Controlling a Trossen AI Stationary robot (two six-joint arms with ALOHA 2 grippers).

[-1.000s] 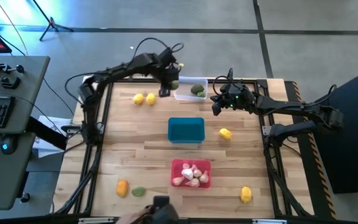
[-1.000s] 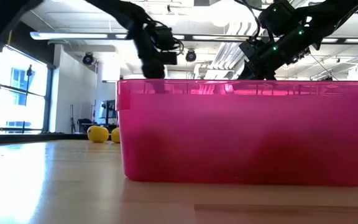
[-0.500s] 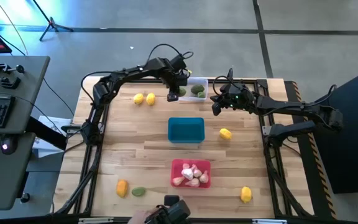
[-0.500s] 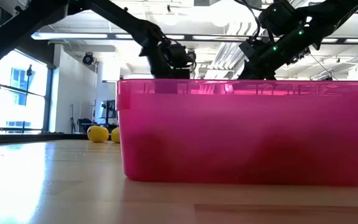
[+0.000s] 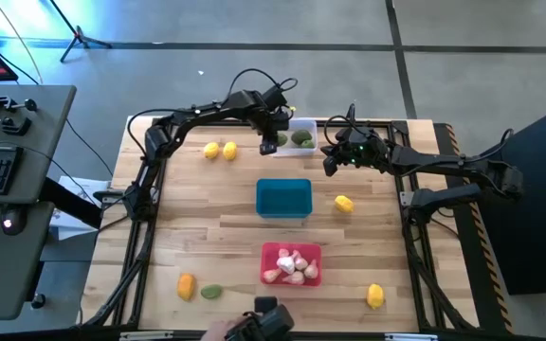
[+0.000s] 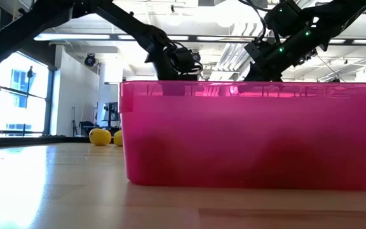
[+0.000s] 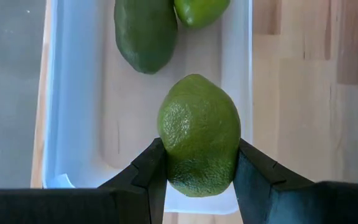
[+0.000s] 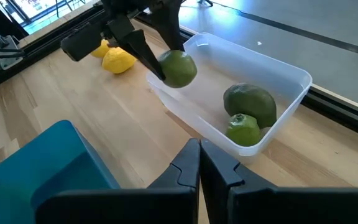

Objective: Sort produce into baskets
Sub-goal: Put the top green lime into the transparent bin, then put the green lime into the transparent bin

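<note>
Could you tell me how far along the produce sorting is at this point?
Done: garlic bulbs sit in the red basket, and two green pieces lie in the clear basket. In hand: the left gripper holds a lime over that basket's edge. Left: the teal basket looks empty, and yellow fruits, an orange piece and a green piece lie on the table. The right gripper waits shut nearby.

Wooden table (image 5: 226, 213); baskets (image 5: 283, 198), scattered produce (image 5: 344, 203)

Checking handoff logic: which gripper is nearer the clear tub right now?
Left. The left gripper hangs over the clear tub at its near end, shut on a green lime. The right gripper waits shut beside the tub, off its right end.
</note>
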